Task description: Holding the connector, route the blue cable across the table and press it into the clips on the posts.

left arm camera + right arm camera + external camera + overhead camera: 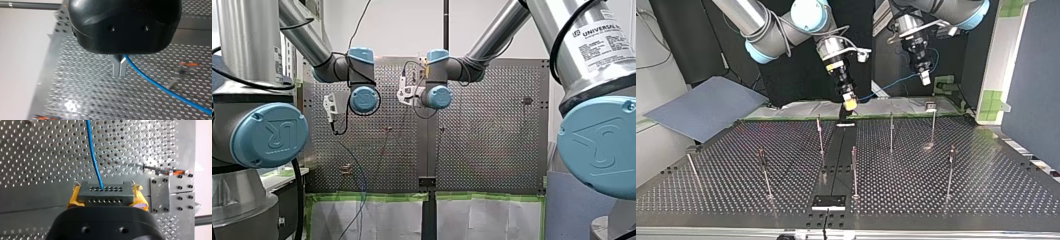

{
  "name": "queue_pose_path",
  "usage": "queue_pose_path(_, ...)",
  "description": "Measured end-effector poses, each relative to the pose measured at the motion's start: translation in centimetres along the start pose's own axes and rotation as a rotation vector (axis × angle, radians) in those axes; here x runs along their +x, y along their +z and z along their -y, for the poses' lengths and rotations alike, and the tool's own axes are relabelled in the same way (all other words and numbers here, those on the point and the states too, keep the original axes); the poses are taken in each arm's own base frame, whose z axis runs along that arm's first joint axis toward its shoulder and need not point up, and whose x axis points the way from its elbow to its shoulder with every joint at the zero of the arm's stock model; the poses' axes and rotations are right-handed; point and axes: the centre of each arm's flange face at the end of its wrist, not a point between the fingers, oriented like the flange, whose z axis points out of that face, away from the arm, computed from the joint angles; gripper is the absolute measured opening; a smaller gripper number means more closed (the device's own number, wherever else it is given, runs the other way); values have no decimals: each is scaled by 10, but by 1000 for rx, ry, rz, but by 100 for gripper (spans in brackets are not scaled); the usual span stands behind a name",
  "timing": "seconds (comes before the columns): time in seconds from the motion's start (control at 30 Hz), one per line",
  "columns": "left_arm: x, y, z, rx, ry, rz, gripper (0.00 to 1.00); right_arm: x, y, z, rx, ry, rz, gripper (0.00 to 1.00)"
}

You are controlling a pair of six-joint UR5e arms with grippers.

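Hanging between the left gripper (925,77) and right gripper (849,102) in the top view: the thin blue cable (888,86). Left wrist view, the left gripper's metal fingers (116,68) sit pinched shut on it. Right wrist view, the right gripper's yellow pads (75,197) clamp the dark holed connector (105,193).

This is looking like a robotics lab, a test cell rather than a home or a shop. Two industrial arms, my left arm (242,45) and my right arm (597,145), are reaching in over a perforated table (986,190) of bare metal, and a maker's label (599,42) is wrapping around the right one. Thin metal posts (891,132) are standing upright in the table's grid of holes. Green tape (372,197) is running along the table's edge, dark panels (681,45) are closing off the space behind the arms, and loose black cables (360,22) are hanging against a plain white wall (402,25).
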Motion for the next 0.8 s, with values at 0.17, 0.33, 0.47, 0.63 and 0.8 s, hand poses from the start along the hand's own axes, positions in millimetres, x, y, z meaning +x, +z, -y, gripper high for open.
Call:
queue_pose_path(0.17, -16, 10, 2, -18, -23, 26, 0, 11, 5, 14, 20, 13, -10, 0)
queue_pose_path(0.33, -21, 26, 4, -55, -2, 24, 0, 24, 11, 25, 35, 27, -14, 0)
queue_pose_path(0.47, -25, 37, 1, -69, 10, 28, 0, 37, 17, 31, 42, 37, -15, 0)
queue_pose_path(0.63, -33, 49, -6, -71, 12, 41, 0, 50, 23, 36, 47, 46, -14, 0)
queue_pose_path(0.8, -42, 61, -11, -69, 6, 58, 0, 56, 33, 40, 50, 59, 2, 0)
